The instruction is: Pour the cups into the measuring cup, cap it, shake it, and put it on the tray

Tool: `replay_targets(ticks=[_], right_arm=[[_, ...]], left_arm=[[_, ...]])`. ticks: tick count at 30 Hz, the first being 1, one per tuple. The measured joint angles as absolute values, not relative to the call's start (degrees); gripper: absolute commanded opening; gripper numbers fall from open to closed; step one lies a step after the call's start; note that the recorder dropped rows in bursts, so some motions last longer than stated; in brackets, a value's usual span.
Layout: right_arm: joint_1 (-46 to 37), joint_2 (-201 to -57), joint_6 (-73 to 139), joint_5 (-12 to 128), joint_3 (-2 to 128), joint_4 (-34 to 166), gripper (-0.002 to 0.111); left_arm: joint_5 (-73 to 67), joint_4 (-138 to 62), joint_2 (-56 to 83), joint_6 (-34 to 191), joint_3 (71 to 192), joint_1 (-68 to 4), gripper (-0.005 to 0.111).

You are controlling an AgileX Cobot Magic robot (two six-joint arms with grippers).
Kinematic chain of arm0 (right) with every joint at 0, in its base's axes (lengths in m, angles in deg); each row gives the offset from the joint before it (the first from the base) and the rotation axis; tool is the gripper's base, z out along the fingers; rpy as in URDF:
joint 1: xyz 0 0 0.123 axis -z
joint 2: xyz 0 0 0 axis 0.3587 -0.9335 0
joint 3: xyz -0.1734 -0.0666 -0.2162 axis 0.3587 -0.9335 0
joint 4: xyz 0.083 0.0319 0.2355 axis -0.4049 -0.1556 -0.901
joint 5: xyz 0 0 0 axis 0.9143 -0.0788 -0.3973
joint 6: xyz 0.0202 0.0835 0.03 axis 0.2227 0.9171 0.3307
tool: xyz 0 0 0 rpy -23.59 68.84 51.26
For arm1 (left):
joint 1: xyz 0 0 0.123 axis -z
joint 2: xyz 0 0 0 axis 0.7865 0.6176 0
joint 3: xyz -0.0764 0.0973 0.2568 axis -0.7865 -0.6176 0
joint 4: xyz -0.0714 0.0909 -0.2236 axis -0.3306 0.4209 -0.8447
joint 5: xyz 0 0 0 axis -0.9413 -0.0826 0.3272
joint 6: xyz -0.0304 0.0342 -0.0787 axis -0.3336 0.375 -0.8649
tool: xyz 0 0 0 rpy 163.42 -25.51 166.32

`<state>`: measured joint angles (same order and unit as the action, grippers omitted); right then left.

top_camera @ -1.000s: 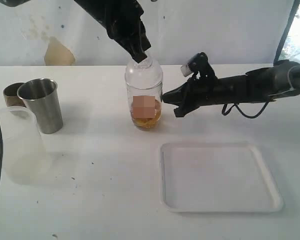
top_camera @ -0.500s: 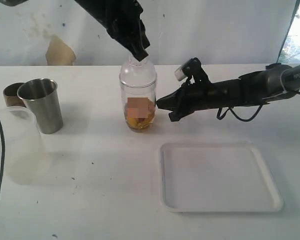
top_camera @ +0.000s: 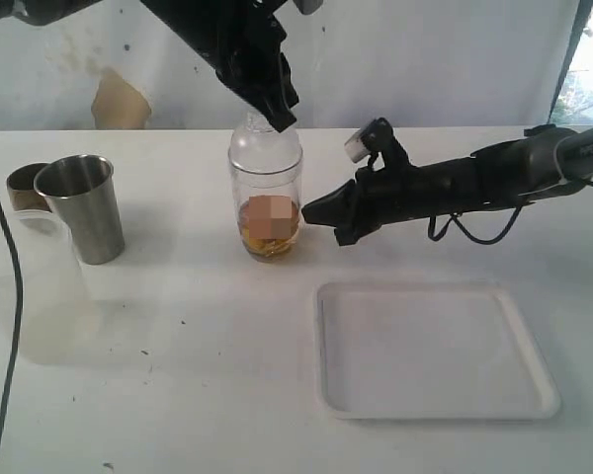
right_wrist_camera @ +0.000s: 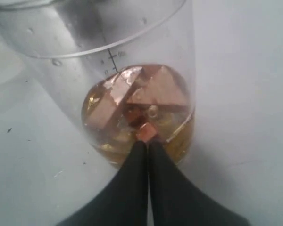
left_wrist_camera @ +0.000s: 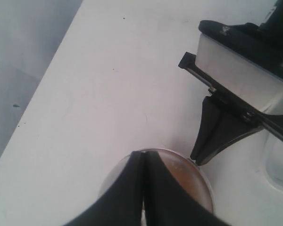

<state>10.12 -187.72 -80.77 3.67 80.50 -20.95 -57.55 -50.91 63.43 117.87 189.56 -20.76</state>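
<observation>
The measuring cup [top_camera: 267, 183] stands upright, dome lid [top_camera: 265, 146] on, just beyond the tray [top_camera: 435, 410]. The left gripper [top_camera: 277, 114], closed and empty, touches the lid from above. The right gripper [top_camera: 308, 209], also closed and empty, points at the cup's lower wall from the tray side.

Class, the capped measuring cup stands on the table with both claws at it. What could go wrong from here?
1. The right claw is shut, with its tip at the side of the measuring cup, not around it. A push could tip the cup and spill the amber liquid.
2. The left claw is shut at the top of the dome lid. If the lid sits loose, shaking may leak.
</observation>
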Motion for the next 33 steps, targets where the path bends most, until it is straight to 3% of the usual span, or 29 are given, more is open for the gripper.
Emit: replay_targets(ticks=[16,24,33], right_arm=[[10.12,-187.72,-79.15,3.49,80.5,-19.08,0.0],[10.12,-187.72,-77.94,3.83,80.5,-17.11,0.0],[10.12,-187.72,-77.14,3.83,80.5,-17.11,0.0]], left_arm=[[-57.92,-50.8,59.37,116.78,189.53,-20.76,0.0],[-52.36,-47.92,59.99,116.01,180.94,-20.98,0.0],[-50.38,-47.81,57.47,116.48,179.52,-20.98,0.0]])
